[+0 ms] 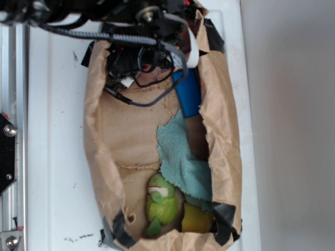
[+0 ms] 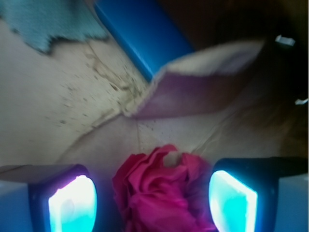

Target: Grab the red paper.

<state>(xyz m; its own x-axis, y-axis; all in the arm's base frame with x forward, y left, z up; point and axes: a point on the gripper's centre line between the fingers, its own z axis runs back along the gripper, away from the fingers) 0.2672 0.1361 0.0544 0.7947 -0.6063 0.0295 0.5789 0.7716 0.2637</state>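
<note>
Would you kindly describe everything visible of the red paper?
The red paper is a crumpled, magenta-red wad with many soft folds, lying on the brown paper lining of the bag. In the wrist view it sits between the tool's two glowing pads, which flank it without clearly pressing it. Its lower part is cut off.

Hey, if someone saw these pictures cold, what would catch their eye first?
In the wrist view, the bright red crumpled paper wad sits between the glowing open jaws. From outside, a green plush toy lies at the near end of the brown paper-lined tray, beside a ragged teal cloth.
</note>
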